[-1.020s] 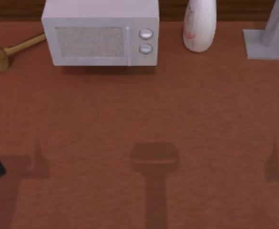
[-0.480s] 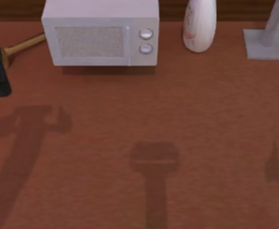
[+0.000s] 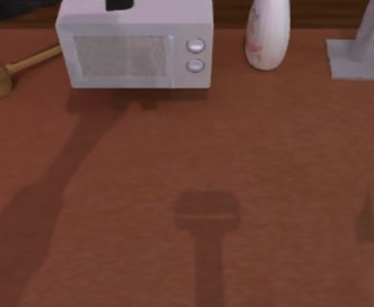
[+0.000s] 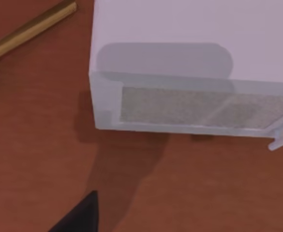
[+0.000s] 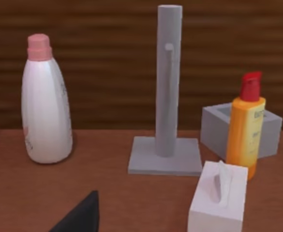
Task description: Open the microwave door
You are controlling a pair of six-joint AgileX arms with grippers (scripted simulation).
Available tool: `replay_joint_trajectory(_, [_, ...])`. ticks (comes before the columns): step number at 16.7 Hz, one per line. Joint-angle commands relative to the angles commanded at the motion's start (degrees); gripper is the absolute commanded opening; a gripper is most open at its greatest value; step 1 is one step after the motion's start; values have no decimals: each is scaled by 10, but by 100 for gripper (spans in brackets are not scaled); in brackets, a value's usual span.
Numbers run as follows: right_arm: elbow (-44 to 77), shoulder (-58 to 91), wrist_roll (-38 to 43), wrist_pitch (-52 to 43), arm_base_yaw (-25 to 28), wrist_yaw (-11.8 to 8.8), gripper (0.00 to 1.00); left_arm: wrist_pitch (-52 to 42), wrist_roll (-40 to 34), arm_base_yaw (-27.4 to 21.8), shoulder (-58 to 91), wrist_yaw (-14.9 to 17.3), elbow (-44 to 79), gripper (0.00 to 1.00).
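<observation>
Microwave (image 3: 135, 45) sits with its door (image 3: 121, 56) shut; left gripper (image 3: 119, 4) hovers above it, mostly cut off, finger state unclear.

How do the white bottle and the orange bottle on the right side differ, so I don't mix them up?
The white bottle is fat and rounded with a pink cap; the orange bottle is slimmer, with a red pump-style top. The white bottle stands alone on bare table; the orange bottle stands in front of a grey box and behind a white tissue box. The white bottle looks taller than the orange bottle. Both stand upright, with a grey post stand between them.
</observation>
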Motion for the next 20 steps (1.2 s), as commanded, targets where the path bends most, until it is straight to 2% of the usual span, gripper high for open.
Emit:
replay_joint_trajectory(5, [0, 0, 0, 0, 0, 0, 100, -123, -54, -59, 226, -27, 251, 100])
replay_joint_trajectory(9, [0, 0, 0, 0, 0, 0, 100, -174, -82, -87, 325, -40, 368, 100])
replay_joint_trajectory(17, [0, 0, 0, 0, 0, 0, 100, -182, -88, -91, 351, -42, 392, 100])
replay_joint_trajectory(20, [0, 0, 0, 0, 0, 0, 100, -142, -79, -83, 372, -38, 375, 100])
